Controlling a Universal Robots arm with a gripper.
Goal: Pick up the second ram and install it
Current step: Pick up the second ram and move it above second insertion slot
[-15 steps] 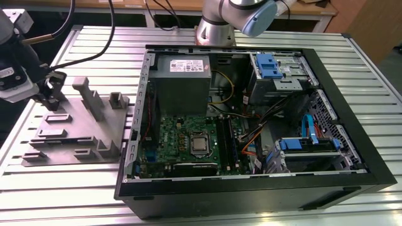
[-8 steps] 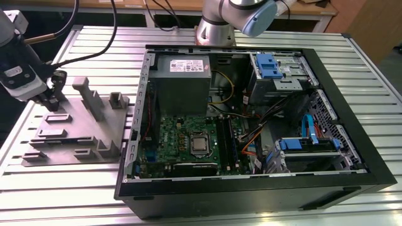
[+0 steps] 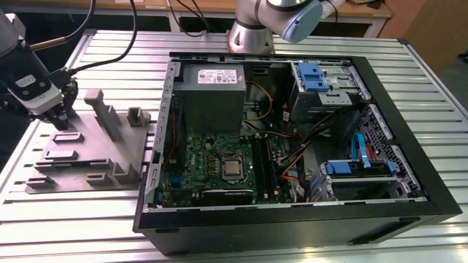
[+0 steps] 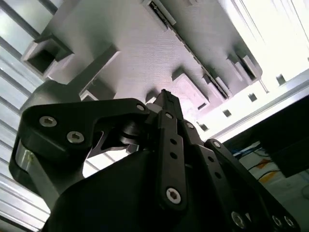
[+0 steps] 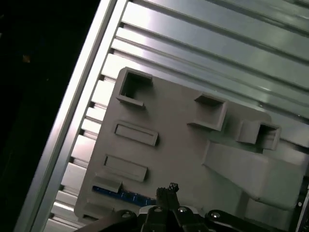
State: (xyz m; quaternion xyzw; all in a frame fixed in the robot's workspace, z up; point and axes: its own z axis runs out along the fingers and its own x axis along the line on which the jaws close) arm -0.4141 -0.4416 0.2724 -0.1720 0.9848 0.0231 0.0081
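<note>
Lying slotted in the grey tray (image 5: 183, 145), the second ram (image 5: 123, 195) (a thin blue strip) runs along the tray's edge near the gripper (image 5: 167, 189), fingers together.

The tabletop (image 3: 73, 230) is ribbed aluminium, bright and reflective along each slat. On it, at nine o'clock from the computer case (image 3: 292, 224), the grey tray (image 3: 87, 159) looks like matt moulded plastic with a fine lined grain. The end effector (image 4: 164, 96) is black, smooth and satin, studded with shiny steel screw heads. The case's shell is matt black and its inside is bare, dull sheet metal. The power-supply box (image 3: 212, 93) is flat grey metal, and the blue clips (image 3: 310, 76) are glossy plastic.
</note>
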